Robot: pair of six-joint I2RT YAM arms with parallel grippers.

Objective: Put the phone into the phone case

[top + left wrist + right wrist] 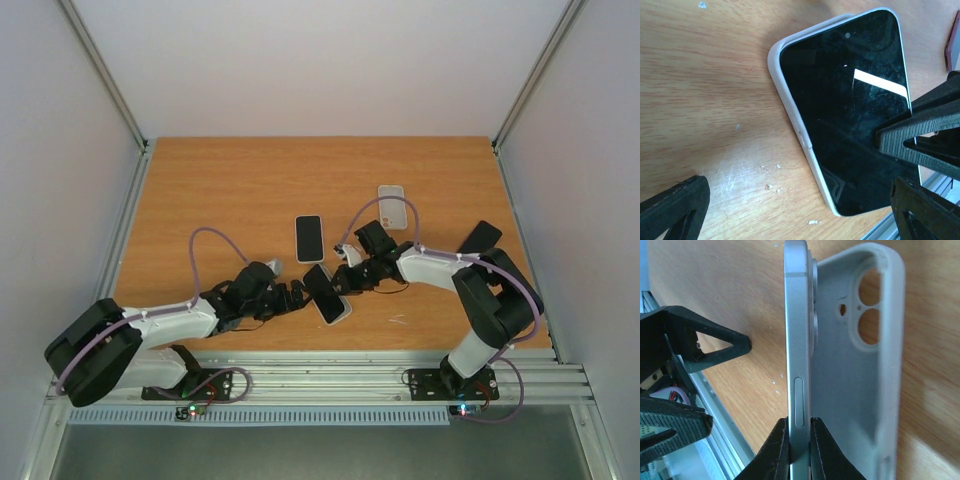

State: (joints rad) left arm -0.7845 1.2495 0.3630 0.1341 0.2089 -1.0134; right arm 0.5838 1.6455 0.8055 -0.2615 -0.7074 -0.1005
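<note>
Wooden table (200,200). Right gripper (799,426) is pinched tight on the phone (797,330) edge. The phone is tipped up on its long side, with its back facing the case (860,390) beside the fingers. Left gripper (797,192) is spread wide and holds nothing, phone just ahead.

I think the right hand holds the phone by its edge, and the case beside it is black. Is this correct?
Not entirely. The right hand does hold the phone by its edge, but the case beside it is white, not black. The right wrist view shows this.
</note>
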